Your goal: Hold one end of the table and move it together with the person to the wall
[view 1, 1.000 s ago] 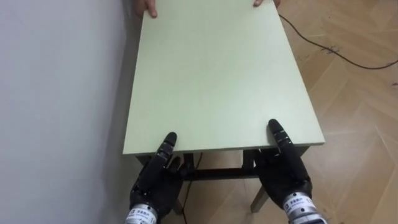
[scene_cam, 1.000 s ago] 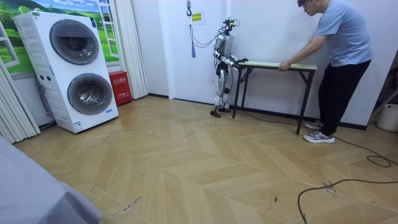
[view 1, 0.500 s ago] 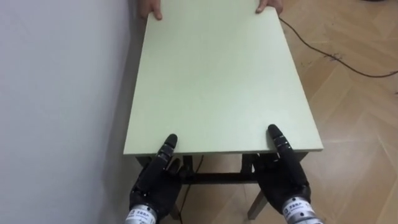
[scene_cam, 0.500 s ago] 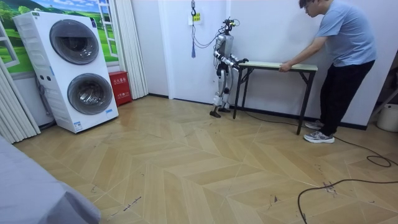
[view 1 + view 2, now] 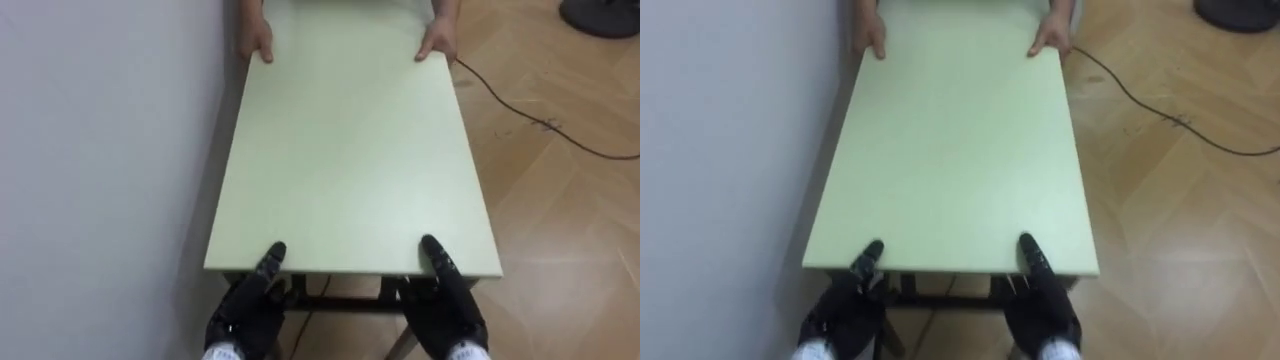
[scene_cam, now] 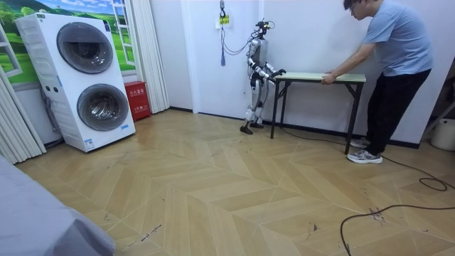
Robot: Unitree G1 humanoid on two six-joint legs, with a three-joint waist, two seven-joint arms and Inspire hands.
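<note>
Right, the bench (image 5: 350,150) lies lengthwise along the wall (image 5: 100,150), with the robot at the near short end and a person (image 6: 387,64) bent over the far end, a hand on each corner. The left hand (image 5: 250,305) and right hand (image 5: 445,300) each clamp the near edge, thumb on top and the rest tucked underneath. The top is stiff and flat, probably light but long, so I'd grip near the corners and keep it level. That smooth surface could slip. Mind the cable (image 5: 520,110) on the floor (image 5: 570,220).
</note>
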